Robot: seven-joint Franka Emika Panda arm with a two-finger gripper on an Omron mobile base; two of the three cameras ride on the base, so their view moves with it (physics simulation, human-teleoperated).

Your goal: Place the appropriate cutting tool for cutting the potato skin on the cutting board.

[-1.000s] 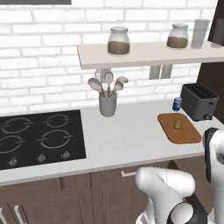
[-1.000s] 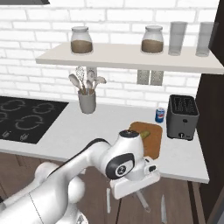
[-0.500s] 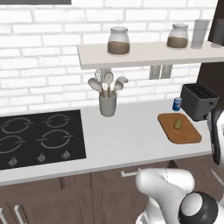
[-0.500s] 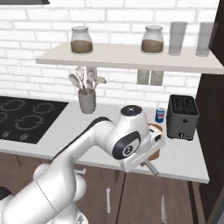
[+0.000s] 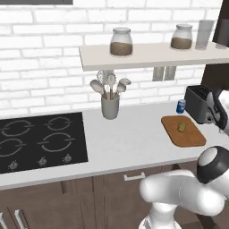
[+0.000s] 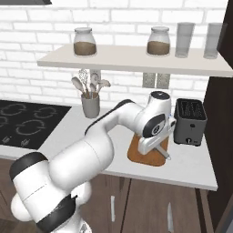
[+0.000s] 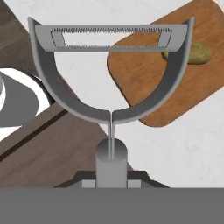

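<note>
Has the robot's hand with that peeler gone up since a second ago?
Yes. In the right base view the gripper rose from below the counter edge to the cutting board, peeler held.

Arm: glossy white rounded shells w/ dark grey-black joint bands. Wrist link nr the toaster has a black round cap on top & a dark face panel w/ a small white logo. Base-end segment is bulbous, white, w/ a black collar. No cables visible.

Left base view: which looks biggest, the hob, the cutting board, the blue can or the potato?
Largest to smallest as they look:
1. hob
2. cutting board
3. blue can
4. potato
</note>
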